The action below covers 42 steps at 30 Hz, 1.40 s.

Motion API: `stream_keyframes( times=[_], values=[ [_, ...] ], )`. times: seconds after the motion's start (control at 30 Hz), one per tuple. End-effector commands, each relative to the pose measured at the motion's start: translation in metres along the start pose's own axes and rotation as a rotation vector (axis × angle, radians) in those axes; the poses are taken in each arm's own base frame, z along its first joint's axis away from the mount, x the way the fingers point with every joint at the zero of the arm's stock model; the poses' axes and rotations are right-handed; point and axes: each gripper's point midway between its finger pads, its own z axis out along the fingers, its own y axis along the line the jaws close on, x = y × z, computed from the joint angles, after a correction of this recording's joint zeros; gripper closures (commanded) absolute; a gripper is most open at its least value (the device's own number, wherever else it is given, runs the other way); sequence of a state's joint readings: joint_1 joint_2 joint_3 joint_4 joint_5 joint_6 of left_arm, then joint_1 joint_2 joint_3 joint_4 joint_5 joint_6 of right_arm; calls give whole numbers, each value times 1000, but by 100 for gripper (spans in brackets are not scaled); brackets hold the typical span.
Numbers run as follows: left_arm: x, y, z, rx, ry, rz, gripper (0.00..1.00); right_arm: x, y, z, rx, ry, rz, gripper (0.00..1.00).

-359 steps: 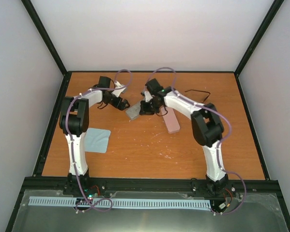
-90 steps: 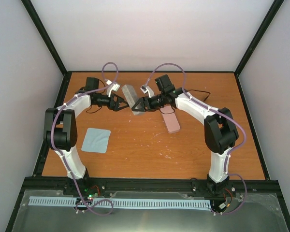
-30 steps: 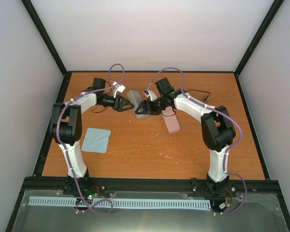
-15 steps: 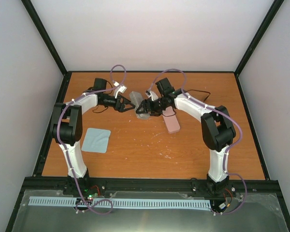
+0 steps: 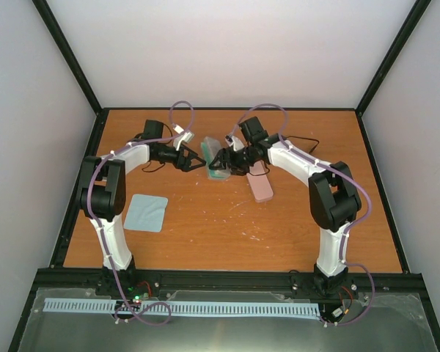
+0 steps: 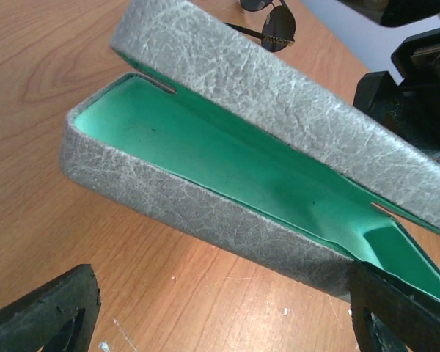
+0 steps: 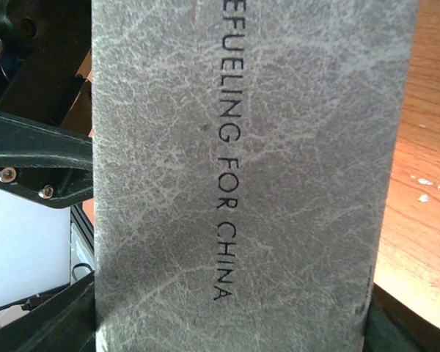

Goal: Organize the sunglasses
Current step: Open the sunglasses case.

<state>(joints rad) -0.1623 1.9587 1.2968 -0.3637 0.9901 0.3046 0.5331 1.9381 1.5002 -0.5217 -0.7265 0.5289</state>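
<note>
The sunglasses lie at the back of the table behind my right arm; in the left wrist view the sunglasses show past the case. A grey oblong case stands open between the grippers, its lid raised over a green lining. My right gripper is shut across the grey case, whose printed outside fills its view, with the fingers at both edges. My left gripper is open just in front of the case's near wall; one fingertip is at the case's corner.
A pink oblong case lies right of the grey one, under my right forearm. A light-blue square cloth lies at the front left. Black frame rails edge the table.
The grey case's lid has come open, showing the green lining. My left gripper has moved a little right, closer to the case. The right gripper has closed on the case.
</note>
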Motion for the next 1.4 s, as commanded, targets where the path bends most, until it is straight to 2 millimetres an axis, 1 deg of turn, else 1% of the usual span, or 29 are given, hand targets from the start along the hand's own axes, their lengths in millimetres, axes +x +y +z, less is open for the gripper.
stream_keyframes(
  times=[0.0,0.4,0.57,0.7,0.8,0.83,1.0,1.03,1.1,1.13,1.17,1.23,1.3,1.37],
  values=[
    [64,4,46,-68,214,-27,9,-15,182,-87,-486,-191,-543,97],
    [73,2,63,-60,245,-24,9,-9,181,-90,-487,-199,-533,97],
    [78,-1,76,-55,278,-9,9,-7,187,-95,-498,-206,-540,97],
    [78,-5,85,-53,297,9,9,-5,193,-96,-509,-207,-549,97],
    [79,-6,92,-50,308,15,9,-3,197,-95,-515,-206,-556,97],
    [79,-7,93,-51,312,19,9,-4,196,-93,-509,-206,-553,97],
    [79,-8,90,-67,314,32,9,-1,171,-75,-442,-175,-503,97],
    [80,-8,88,-74,316,31,9,-1,161,-71,-411,-167,-485,97],
    [77,-7,81,-95,305,29,8,-1,132,-60,-342,-152,-439,97],
    [77,-5,74,-112,296,24,6,0,118,-57,-321,-141,-416,97],
    [70,-3,66,-131,276,27,5,2,105,-54,-303,-133,-397,97],
    [63,4,45,-174,241,18,1,3,84,-53,-275,-125,-367,97],
    [53,12,22,-221,205,20,1,3,68,-54,-261,-116,-342,97],
    [45,18,1,-262,179,32,0,4,59,-52,-248,-95,-343,97]
  ],
)
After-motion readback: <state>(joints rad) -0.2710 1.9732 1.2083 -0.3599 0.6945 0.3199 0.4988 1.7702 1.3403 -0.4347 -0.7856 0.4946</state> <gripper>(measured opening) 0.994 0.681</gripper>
